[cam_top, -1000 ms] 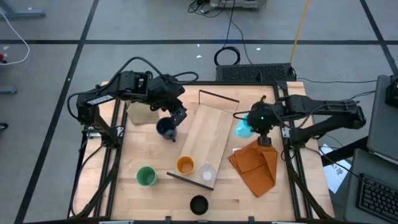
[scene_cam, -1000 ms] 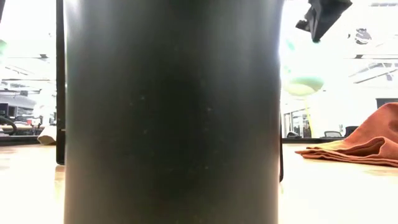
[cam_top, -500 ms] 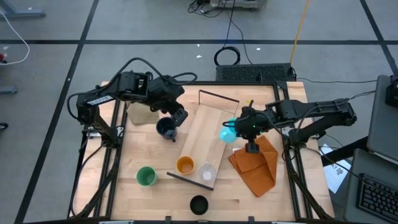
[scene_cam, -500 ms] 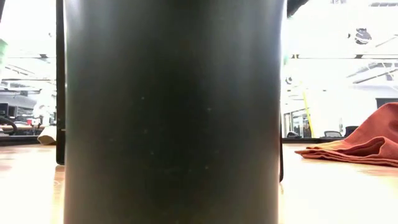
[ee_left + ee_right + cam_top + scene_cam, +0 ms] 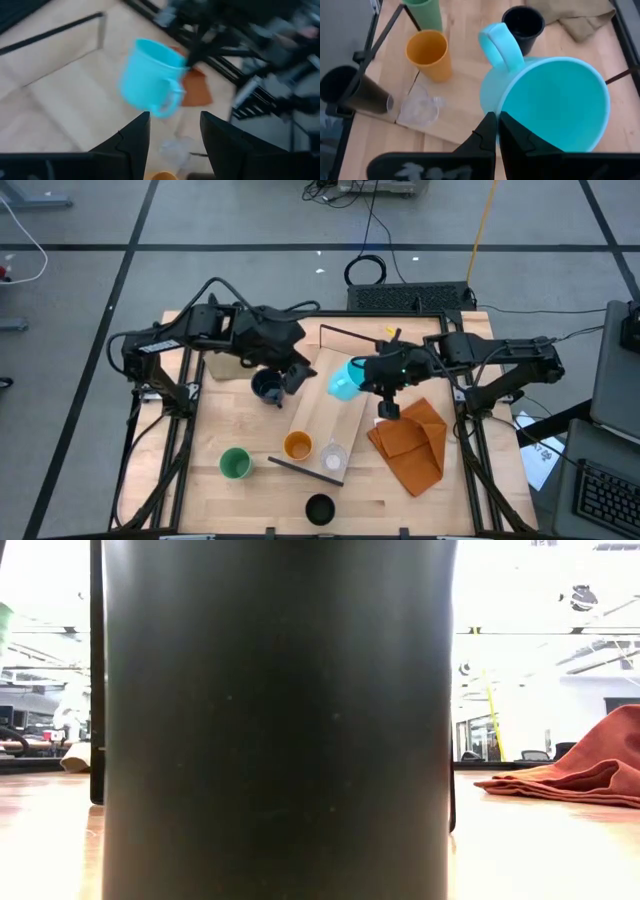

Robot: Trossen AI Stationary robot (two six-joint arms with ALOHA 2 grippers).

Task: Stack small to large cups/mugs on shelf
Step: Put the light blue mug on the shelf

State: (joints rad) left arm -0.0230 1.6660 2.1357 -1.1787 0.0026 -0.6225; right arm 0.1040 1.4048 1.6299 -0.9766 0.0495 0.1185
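Observation:
My right gripper (image 5: pixel 362 377) is shut on the light-blue mug (image 5: pixel 343 380) and holds it in the air over the far half of the shelf (image 5: pixel 325 420). My left gripper (image 5: pixel 295 377) stands open by the shelf's left edge, with nothing between its fingers, right beside the dark navy mug (image 5: pixel 266 387) that stands on the table. The orange cup (image 5: pixel 298 446) and the clear cup (image 5: pixel 333 457) stand on the shelf's near end. On the table near the front edge stand the green cup (image 5: pixel 235 464) and the black cup (image 5: pixel 320 508). My right gripper pinches the light-blue mug's rim wall (image 5: pixel 496 111), one finger inside the mug and one outside, on the side near the handle (image 5: pixel 499 44). The fingers come from the table's right, slanting down. The mug hangs tilted, lifted clear of the shelf, its mouth toward the gripper.
An orange cloth (image 5: pixel 410 442) lies crumpled to the right of the shelf, a tan cloth (image 5: pixel 228 362) at the far left. The black cup (image 5: pixel 275 720) blocks most of the low view. Thin dark strips stand at the shelf's short ends (image 5: pixel 350 338).
My right gripper has carried the light-blue mug up and toward the table's left, from beside the orange cloth to above the shelf, tipping as it went. My left gripper has shifted slightly toward the shelf and tipped upward, still open.

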